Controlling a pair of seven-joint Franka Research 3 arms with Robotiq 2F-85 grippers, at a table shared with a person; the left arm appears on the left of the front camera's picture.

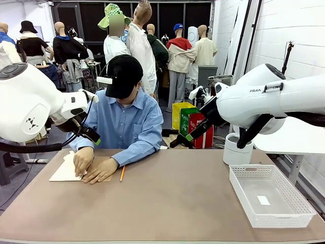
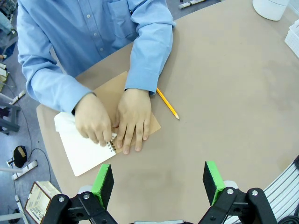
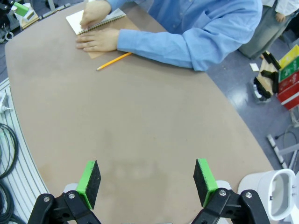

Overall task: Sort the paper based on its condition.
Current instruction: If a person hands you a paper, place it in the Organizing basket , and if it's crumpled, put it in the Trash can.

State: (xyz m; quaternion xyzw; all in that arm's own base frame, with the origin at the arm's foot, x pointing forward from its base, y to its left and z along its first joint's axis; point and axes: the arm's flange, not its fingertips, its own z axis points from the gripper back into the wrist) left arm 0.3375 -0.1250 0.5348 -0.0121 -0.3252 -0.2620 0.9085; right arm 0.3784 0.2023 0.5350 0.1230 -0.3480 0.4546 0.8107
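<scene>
I judge this a waiting step. The paper (image 2: 84, 149) lies at the far left of the worktop (image 1: 172, 198), under the person's hands (image 2: 114, 123), beside the notebook's brown cover (image 2: 110, 93). My left end effector (image 2: 159, 184) and right end effector (image 3: 145, 182) hover with jaws wide, empty. I'd hold off until the sheet is freed, then pinch one edge gently.
</scene>
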